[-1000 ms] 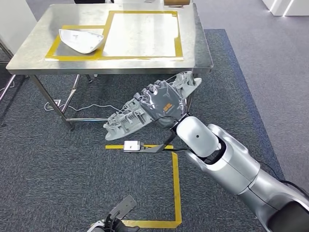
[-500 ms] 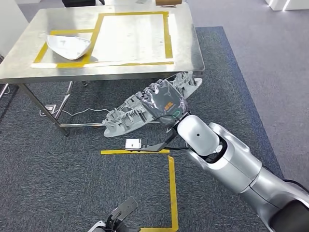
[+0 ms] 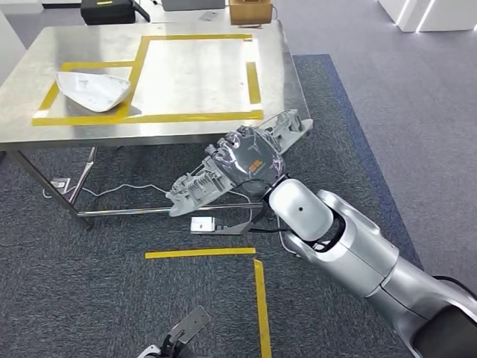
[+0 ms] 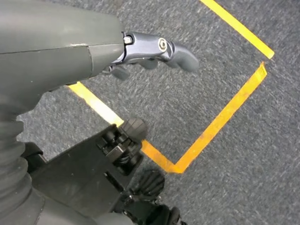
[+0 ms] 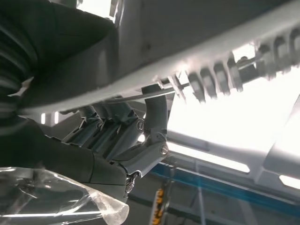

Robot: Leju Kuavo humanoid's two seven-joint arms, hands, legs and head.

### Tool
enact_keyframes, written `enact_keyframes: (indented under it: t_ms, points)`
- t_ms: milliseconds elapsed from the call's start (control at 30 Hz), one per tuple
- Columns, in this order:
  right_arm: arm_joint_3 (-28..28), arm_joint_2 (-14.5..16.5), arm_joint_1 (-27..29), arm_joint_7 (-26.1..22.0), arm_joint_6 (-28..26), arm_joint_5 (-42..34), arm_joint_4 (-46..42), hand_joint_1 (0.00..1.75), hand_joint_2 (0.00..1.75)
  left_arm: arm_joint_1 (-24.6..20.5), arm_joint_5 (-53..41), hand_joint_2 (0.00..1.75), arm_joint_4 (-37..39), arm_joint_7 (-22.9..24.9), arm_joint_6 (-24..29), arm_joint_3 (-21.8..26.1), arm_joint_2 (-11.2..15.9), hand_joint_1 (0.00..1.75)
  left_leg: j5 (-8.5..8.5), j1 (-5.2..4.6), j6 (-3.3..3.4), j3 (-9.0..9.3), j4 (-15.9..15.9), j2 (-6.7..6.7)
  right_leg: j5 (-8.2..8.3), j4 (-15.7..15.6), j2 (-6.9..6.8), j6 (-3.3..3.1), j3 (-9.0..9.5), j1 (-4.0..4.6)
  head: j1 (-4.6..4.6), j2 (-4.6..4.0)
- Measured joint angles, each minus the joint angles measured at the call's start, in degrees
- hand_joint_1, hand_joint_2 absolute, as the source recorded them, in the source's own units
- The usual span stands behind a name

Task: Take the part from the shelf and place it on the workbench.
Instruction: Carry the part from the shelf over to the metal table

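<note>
Part: we carry a long grey moulded-plastic part, ribbed, held level above the carpet just short of the steel workbench with yellow tape outlines (image 3: 168, 130).
Right hand: our right hand (image 5: 116, 140) clamps the part across its middle, fingers hooked over its far edge.
Left hand: our left hand (image 4: 155, 49) hangs low over the yellow floor tape (image 4: 212, 126), fingers apart, holding nothing.
Handling: we judge it light and stiff but unwieldy; thin ribs look breakable and the clear film round our right hand slippery, so a grip near the middle suits.
Room: the large taped rectangle is bare; a white curved plastic shell (image 3: 92, 90) sits in the smaller one.
Edges: the part's far tip sits close to the bench's near corner.
</note>
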Motion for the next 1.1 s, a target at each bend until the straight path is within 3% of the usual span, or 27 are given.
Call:
enact_keyframes:
  t_ms: [67,133,200,233,267,300,400,433,467,600,733,1100]
  points:
    - [0.0,0.0,-0.1,0.0,0.0,0.0,0.0,1.75,1.75,-0.2,0.0,1.75,0.0,0.0,0.1,0.0,0.0,0.00,-0.14,-0.19,1.04,0.90,0.0,-0.15,-0.27,2.6,-0.42,0.49,-1.06,-0.16,0.21,0.00]
    - [0.0,0.0,-0.2,0.0,0.0,0.0,0.0,1.75,1.75,-0.3,0.1,1.75,0.0,0.0,0.2,0.0,-0.1,0.00,-0.50,-0.57,1.80,1.46,0.0,-0.21,-1.70,9.3,-0.71,0.39,-5.53,0.04,0.38,0.00]
    - [0.0,0.0,-0.2,0.0,0.0,0.0,0.0,1.75,1.75,-0.3,0.1,1.75,0.0,0.0,0.2,0.0,-0.1,0.00,-1.23,-1.15,2.40,1.94,0.0,-0.33,-4.76,15.6,-0.75,-0.01,-10.99,0.56,0.39,0.00]
    - [0.0,-0.1,-0.1,0.0,0.0,0.0,0.0,1.75,1.75,-0.2,0.1,1.75,0.0,0.0,0.2,0.0,-0.1,0.00,-1.68,-1.50,2.64,2.37,0.0,-0.44,-5.96,16.5,-0.75,-0.43,-12.71,0.90,0.40,0.00]
    - [0.0,-0.1,-0.1,0.0,0.0,0.0,0.0,1.75,1.75,-0.1,0.1,1.75,0.0,0.1,0.3,0.0,-0.1,0.00,-2.15,-1.87,2.85,2.95,0.0,-0.56,-6.12,15.5,-0.74,-1.02,-13.55,1.31,0.38,0.00]
    - [0.0,-0.1,0.0,0.0,0.0,0.0,0.1,1.75,1.75,-0.1,0.2,1.75,0.0,0.1,0.3,0.0,-0.1,0.00,-2.65,-2.29,3.04,3.62,0.0,-0.66,-4.66,12.9,-0.71,-1.91,-13.58,1.85,0.39,0.00]
    - [0.1,-0.2,0.0,0.1,0.0,0.3,0.3,1.75,1.75,-0.1,0.4,1.75,0.0,0.5,0.5,0.0,-0.4,0.00,-4.15,-3.13,3.30,5.10,0.0,-0.88,5.75,2.2,-0.15,-4.98,-11.60,3.91,0.23,0.01]
    - [0.1,-0.2,0.0,0.1,0.0,0.3,0.3,1.75,1.75,0.0,0.4,1.75,0.0,0.6,0.5,0.0,-0.5,0.00,-4.47,-3.25,3.23,5.34,0.0,-0.93,8.03,0.3,0.04,-5.47,-11.07,4.29,0.17,0.01]
    - [0.1,-0.2,-0.1,0.2,0.0,0.3,0.3,1.75,1.75,0.0,0.5,1.75,0.0,0.6,0.6,-0.1,-0.5,0.00,-4.54,-3.40,3.10,5.53,0.0,-0.98,8.82,-0.5,0.21,-5.57,-10.60,4.40,0.12,0.02]
    - [0.1,-0.2,0.0,0.2,0.0,0.4,0.4,1.75,1.75,-0.3,0.6,1.75,0.0,0.7,0.6,-0.1,-0.5,0.00,-4.36,-3.38,3.06,6.10,-0.3,-0.91,9.17,-1.0,0.11,-5.06,-9.49,4.32,0.08,0.02]
    - [0.1,-0.2,0.0,0.3,0.0,0.7,0.5,1.75,1.75,-0.3,0.6,1.75,0.0,0.8,0.7,-0.1,-0.3,0.00,-5.53,-3.38,3.09,6.63,-1.3,-0.91,8.47,-0.9,0.16,-5.20,-9.58,4.35,0.08,0.02]
    - [0.1,-0.3,0.4,1.0,-0.1,1.0,1.0,1.75,1.75,-0.2,0.6,1.75,0.0,1.5,1.4,-0.3,-0.1,0.00,-5.49,-3.43,3.11,6.66,-1.3,-0.91,8.44,-0.9,0.15,-5.25,-9.55,4.32,0.09,0.02]
